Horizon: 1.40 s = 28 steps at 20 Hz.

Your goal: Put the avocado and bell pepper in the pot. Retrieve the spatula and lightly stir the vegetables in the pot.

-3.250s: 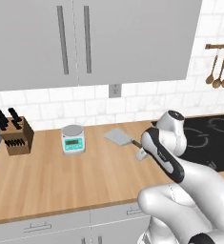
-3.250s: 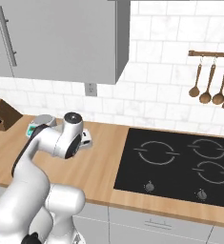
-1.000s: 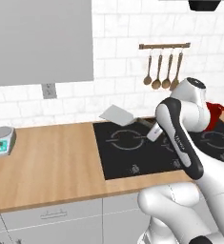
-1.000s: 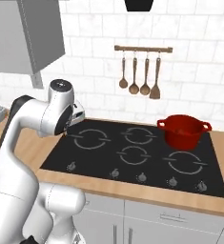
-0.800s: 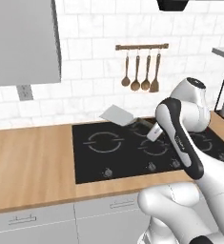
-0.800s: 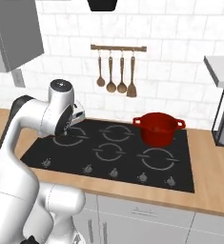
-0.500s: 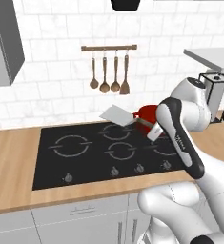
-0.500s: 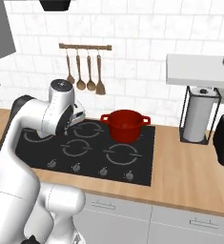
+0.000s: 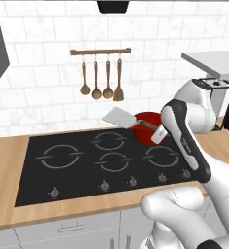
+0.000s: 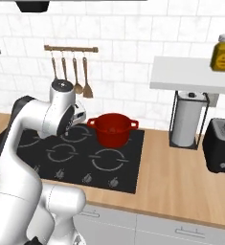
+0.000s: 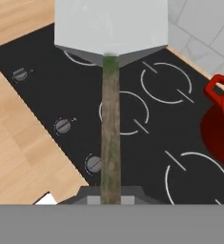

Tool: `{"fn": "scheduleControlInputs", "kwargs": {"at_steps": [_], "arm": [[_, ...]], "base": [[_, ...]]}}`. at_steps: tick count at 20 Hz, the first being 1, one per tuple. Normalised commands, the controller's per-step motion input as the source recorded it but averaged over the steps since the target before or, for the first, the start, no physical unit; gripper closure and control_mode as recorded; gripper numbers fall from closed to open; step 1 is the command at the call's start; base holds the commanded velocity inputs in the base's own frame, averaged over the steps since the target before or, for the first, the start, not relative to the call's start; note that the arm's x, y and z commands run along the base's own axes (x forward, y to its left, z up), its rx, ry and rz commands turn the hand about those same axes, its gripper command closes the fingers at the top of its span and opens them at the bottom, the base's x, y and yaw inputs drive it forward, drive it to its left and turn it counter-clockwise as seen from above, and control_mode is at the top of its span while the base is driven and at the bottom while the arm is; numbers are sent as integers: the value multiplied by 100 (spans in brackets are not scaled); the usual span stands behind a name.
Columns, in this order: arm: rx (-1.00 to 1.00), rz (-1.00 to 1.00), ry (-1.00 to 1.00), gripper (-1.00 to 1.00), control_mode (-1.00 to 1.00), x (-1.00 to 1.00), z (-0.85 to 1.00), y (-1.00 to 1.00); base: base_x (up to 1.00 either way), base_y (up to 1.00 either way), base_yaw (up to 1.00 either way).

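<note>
Here the gripper (image 9: 157,135) is clamped on the handle of the spatula (image 9: 120,116), holding its grey blade level above the hob (image 9: 62,175). The pot (image 10: 112,128) sits on the hob's back right burner, just beside the blade.

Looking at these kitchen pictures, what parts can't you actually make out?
- Inside of the pot: both base views look at it too flatly, so its rim hides any vegetables.
- Pot in hand view: cut off by the right edge.
- Grip on the spatula: the handle's lower end runs off the bottom of the hand view; in the left base view the arm covers it.
</note>
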Motion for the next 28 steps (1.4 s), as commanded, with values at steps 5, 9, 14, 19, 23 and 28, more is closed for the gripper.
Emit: {"fn": "scheduleControlInputs", "kwargs": {"at_steps": [5,9,14,19,23,28], "arm": [[0,0,0,100,100,0,0,0],[0,0,0,100,100,0,0,0],[0,0,0,100,100,0,0,0],[0,0,0,100,100,0,0,0],[1,-5,0,100,-100,14,0,0],[3,-12,0,100,-100,53,0,0]], "base": [[56,-11,0],[68,-34,0],[85,-12,-6],[79,-2,-20],[42,0,-21],[0,0,0]]}}
